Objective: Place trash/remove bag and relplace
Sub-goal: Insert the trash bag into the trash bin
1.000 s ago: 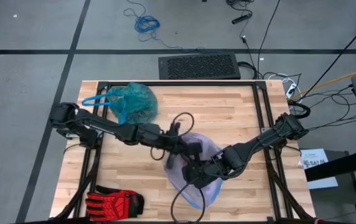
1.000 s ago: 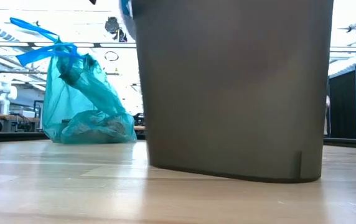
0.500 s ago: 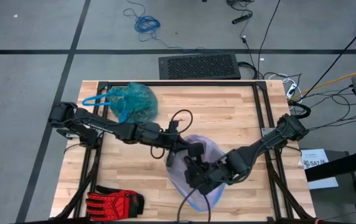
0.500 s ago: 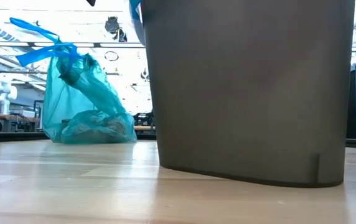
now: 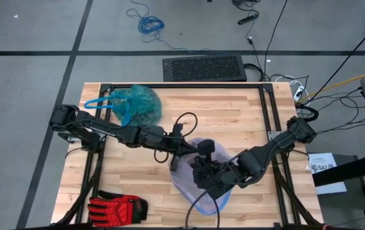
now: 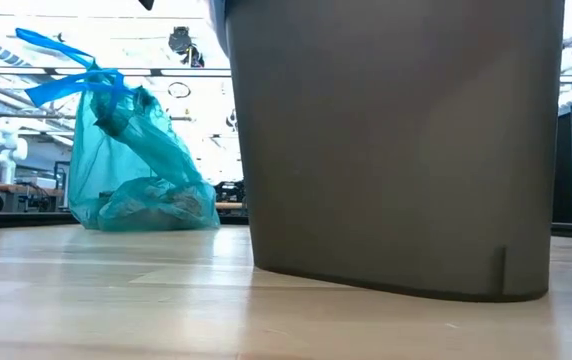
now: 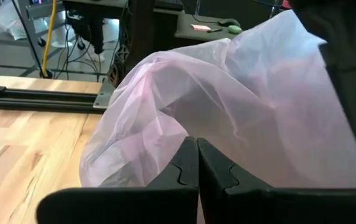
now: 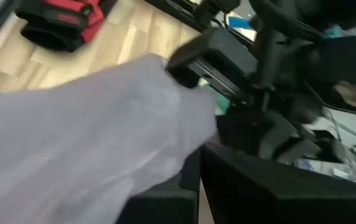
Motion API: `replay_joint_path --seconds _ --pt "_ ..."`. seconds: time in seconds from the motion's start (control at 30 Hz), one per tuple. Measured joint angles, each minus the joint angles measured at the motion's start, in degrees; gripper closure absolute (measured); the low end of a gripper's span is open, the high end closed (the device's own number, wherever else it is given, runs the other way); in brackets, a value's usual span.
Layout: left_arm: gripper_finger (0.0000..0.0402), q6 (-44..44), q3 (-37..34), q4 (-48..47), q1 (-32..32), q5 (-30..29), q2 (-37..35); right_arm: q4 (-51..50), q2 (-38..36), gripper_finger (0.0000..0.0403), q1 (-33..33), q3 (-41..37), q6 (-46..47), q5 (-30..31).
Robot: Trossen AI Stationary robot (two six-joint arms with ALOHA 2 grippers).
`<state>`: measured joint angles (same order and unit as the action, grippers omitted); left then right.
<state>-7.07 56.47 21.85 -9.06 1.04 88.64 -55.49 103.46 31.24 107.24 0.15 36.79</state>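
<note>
The bag [image 5: 136, 103] [image 6: 131, 150], teal-green with blue drawstring loops, sits tied on its bottom at the table's far left. No loose trash shows. A tall grey-brown bin [image 6: 396, 150] stands at the table's middle, with a pale lilac bag [image 5: 192, 182] [image 7: 228, 106] draped over its top. My left gripper [image 5: 181, 153] [image 7: 198, 155] is shut at the lilac bag's far-left side. My right gripper [image 5: 203, 174] [image 8: 196, 177] is shut over the bin's mouth, in the film. My left gripper pinches the lilac bag's thin film [image 7: 187, 132] at its fingertips, coming nearly level from the table's left. The film rises slack and wrinkled beyond the tips; one layer or several, I cannot tell. My right gripper is shut on the lilac film [image 8: 165, 143], slanting down from the right. The film drapes over one finger and hides the place of contact.
A red-and-black glove [image 5: 115, 206] [image 8: 63, 22] lies at the table's near left corner. A black frame rail [image 5: 182, 85] runs round the tabletop. Bare wood lies between the teal bag and the bin [image 6: 226, 250].
My right gripper has risen over the bin and turned at the wrist, staying shut in the lilac film. The film reaches slightly farther on its right side. The bin has shifted a little toward the table's right edge. My left gripper has kept its place.
</note>
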Motion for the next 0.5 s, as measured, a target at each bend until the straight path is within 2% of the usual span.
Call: replay_joint_path --seconds 0.27,0.5 --pt "0.0401 0.4 0.0 -0.2 0.0 0.0 -0.4 -4.7 0.0 0.0403 0.0 0.3 -0.3 2.1" --pt "0.0401 1.8 -0.3 0.9 0.3 0.4 -3.2 -4.2 -0.1 0.0403 0.0 0.3 -2.8 4.2"
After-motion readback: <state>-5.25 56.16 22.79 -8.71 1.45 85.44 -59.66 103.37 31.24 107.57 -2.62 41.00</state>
